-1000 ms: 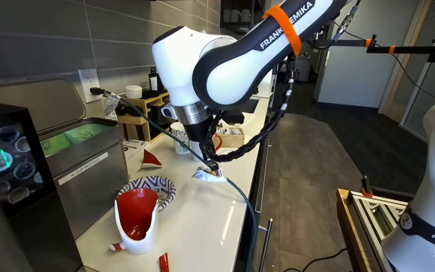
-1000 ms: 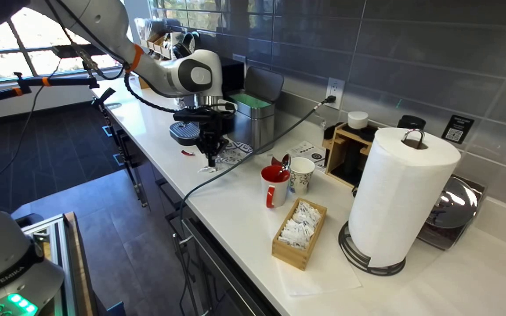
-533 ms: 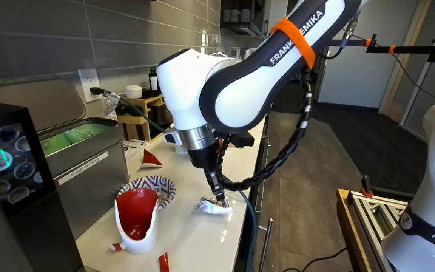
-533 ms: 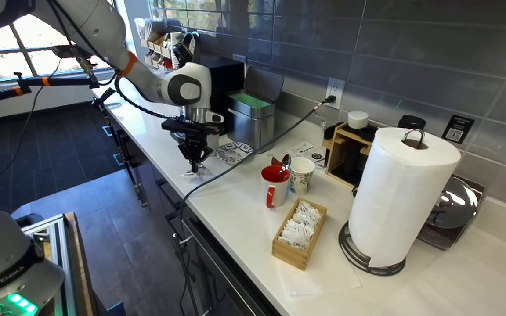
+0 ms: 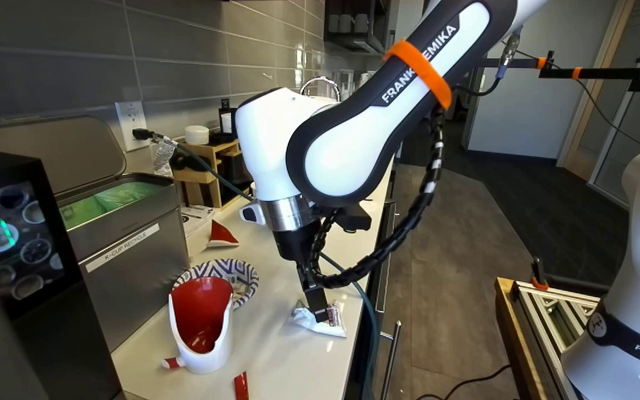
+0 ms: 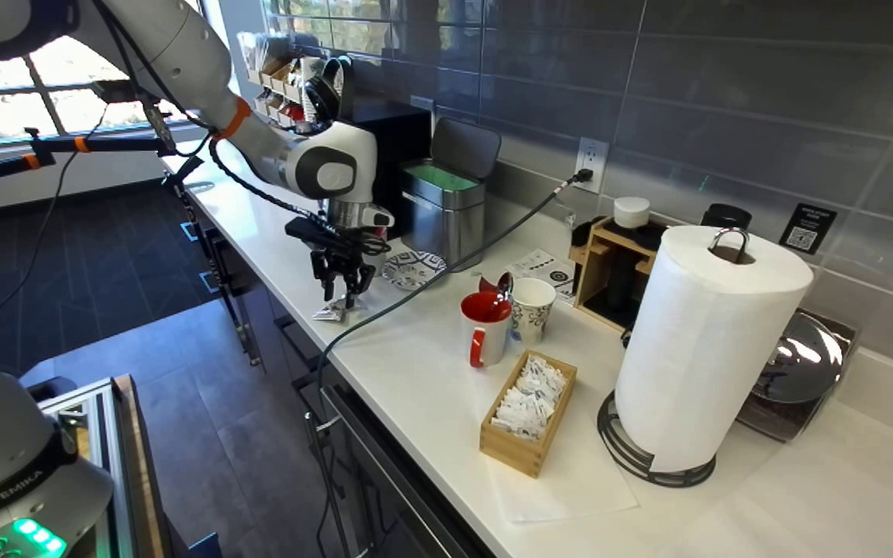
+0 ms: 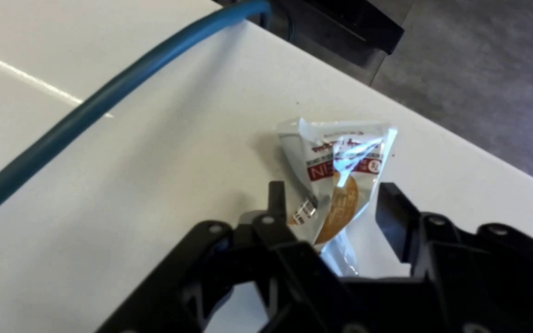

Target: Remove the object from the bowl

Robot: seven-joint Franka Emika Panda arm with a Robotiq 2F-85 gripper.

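The object is a crumpled whitish wrapper with red print and an orange patch, lying on the counter near its front edge. Above it my gripper is open, one fingertip on each side of the wrapper; the right finger stands clear of it, while contact at the left one cannot be told. The same wrapper and gripper appear in both exterior views. The striped zigzag bowl sits farther back on the counter, apart from the wrapper, partly hidden in an exterior view behind a red-and-white vessel.
A blue-green cable crosses the counter close to the gripper and drops over the front edge. Near the wall stands a steel bin. A red-and-white mug, a paper cup and a wooden packet box stand farther along.
My gripper has carried the wrapper along the counter, away from the cable, and lowered. Its fingers have since spread apart, and the wrapper now rests on the counter. The bowl stays put.
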